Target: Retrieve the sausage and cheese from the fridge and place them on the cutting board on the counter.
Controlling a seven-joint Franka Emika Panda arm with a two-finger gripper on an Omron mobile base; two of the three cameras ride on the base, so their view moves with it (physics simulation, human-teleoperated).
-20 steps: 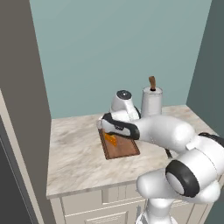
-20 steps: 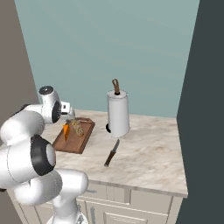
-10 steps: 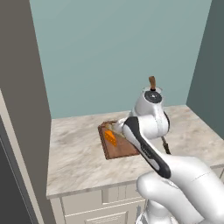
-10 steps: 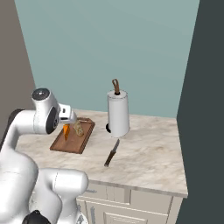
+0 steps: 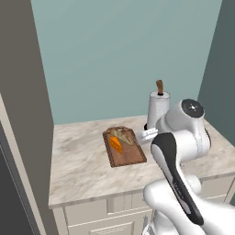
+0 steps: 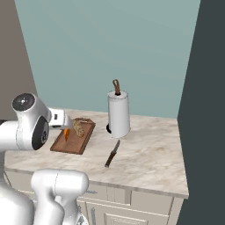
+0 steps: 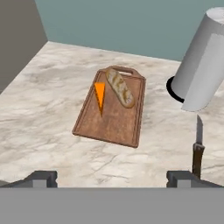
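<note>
Hand view showed the tool (image 7: 112, 177) with its two tips spread as wide as they went, nothing between them and nothing touched, hanging above the surface (image 7: 52, 131) on the near side of the cutting board (image 7: 114, 122). A second before, the hand had hovered right over the board; since then the arm had pulled back and risen clear of it, while the fingers widened a last trace. That retreat with nothing carried suggested that the placing was over. On the board lay the sausage (image 7: 120, 87), its skin pale and mottled, running lengthwise toward the handle end, and the orange cheese (image 7: 100, 92) just beside it, on the side away from the paper towel roll (image 7: 202, 65). Both rested apart from the tool. Beyond the board's other long edge stood the roll, and a knife (image 7: 198, 148) lay on the surface below it. Both items looked delivered.
</note>
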